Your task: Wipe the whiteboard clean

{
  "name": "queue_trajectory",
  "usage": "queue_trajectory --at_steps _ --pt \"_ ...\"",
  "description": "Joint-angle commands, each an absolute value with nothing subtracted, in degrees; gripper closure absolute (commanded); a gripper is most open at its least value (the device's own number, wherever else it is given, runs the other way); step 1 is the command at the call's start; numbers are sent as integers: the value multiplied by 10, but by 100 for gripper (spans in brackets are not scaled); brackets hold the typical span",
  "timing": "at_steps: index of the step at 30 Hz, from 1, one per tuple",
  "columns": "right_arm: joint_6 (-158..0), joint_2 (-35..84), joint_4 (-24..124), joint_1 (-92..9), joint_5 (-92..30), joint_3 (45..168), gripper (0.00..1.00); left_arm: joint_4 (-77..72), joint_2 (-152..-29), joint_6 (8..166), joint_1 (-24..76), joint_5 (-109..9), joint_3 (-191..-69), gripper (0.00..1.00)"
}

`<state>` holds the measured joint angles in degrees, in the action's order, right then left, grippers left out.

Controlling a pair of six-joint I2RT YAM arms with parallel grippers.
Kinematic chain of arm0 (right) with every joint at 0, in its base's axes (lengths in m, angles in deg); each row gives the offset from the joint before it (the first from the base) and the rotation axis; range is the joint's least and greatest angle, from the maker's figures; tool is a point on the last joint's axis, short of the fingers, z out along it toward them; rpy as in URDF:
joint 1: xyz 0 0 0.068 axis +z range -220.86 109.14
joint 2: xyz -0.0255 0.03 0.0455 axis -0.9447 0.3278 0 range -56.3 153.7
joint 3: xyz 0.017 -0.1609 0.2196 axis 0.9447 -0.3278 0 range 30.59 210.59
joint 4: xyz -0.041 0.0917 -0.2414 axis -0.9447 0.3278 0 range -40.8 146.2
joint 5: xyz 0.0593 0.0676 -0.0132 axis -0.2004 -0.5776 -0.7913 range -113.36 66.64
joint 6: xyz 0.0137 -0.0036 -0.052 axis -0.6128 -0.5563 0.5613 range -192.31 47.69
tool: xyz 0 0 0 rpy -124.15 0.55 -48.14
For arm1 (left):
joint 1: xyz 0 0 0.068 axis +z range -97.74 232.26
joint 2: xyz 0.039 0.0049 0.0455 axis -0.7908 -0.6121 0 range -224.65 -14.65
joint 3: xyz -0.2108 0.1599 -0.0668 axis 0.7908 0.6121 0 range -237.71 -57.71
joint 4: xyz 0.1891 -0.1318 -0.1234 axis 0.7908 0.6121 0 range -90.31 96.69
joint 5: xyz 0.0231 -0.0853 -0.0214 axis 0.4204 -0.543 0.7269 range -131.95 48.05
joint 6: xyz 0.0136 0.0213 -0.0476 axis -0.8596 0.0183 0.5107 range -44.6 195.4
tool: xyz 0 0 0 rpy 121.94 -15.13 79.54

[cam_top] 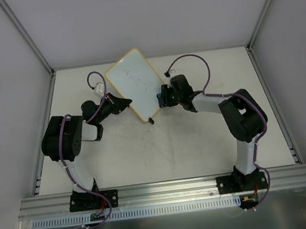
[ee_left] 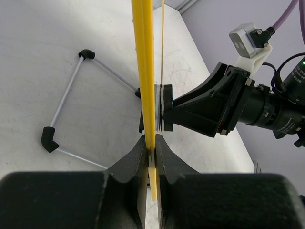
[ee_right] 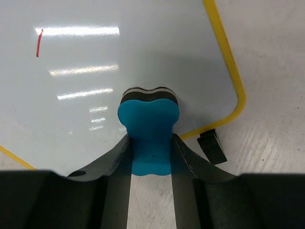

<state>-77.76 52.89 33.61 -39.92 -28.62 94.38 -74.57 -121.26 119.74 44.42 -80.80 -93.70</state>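
The small rectangular glossy whiteboard point(cam_top: 133, 83), with rounded corners and a yellow rim point(ee_right: 228, 59), is at the far middle part of the pale worktop point(cam_top: 174, 145), between the two arms. It does not lie flat: its face is tilted up and turned toward the right arm.

The left end effector point(ee_left: 150, 145) is pressed together on the rim at the left edge of the whiteboard. In the left wrist view the rim goes straight up between the two dark fingers point(ee_left: 133, 162), seen from its edge. On the back side of the board, thin pale rods with black corner pieces point(ee_left: 47, 138) stick out. I cannot tell if they touch the worktop.

The right end effector point(ee_right: 150, 148) is pinching a blue eraser block point(ee_right: 148, 124) between its fingers. The dark felt side of this block is against the white face, near the lower corner of the whiteboard, where one small black foot point(ee_right: 212, 145) shows just below the rim.

On the face there is a short red stroke point(ee_right: 39, 42) near the upper left of the right wrist view. The top view shows faint thin writing point(cam_top: 135, 74) in the middle of the board.
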Motion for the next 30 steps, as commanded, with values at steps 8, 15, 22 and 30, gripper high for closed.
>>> queue_trajectory --at_steps 8,15,22,30 --pt "-778 532 372 -389 -270 962 100 -944 -1189 1171 436 -849 -941 100" --pt "-792 543 374 -329 -273 966 100 -944 -1188 1172 436 -850 -943 100" --pt "-795 543 375 -299 -269 969 100 -944 -1188 1172 435 -849 -943 100" --pt "-788 530 387 -298 -275 978 100 -942 -1189 1170 431 -849 -946 100"
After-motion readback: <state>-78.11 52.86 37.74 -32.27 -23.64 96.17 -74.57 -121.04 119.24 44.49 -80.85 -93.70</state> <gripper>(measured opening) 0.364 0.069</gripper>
